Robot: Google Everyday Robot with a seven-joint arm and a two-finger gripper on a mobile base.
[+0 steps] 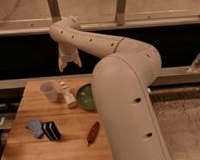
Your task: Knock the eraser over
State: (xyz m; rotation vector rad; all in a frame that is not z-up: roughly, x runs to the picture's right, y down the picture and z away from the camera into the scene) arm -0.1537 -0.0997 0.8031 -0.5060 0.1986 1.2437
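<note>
The claw (69, 60) hangs high above the far edge of the worktop (71, 148), well apart from everything on it; it is partly open. The eraser (51, 130) stands near the front left, just beside 1 blue-grey pad (34, 127). A low sideways push against its upper half should tip it cleanly.

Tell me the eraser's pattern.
The eraser is black with thin white stripes, camera view; pincer hangs above table's far edge.

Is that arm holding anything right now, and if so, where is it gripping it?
Nothing, as far as shows. The end effector hangs in the air above the table at its far edge; the eraser sits untouched on it.
</note>
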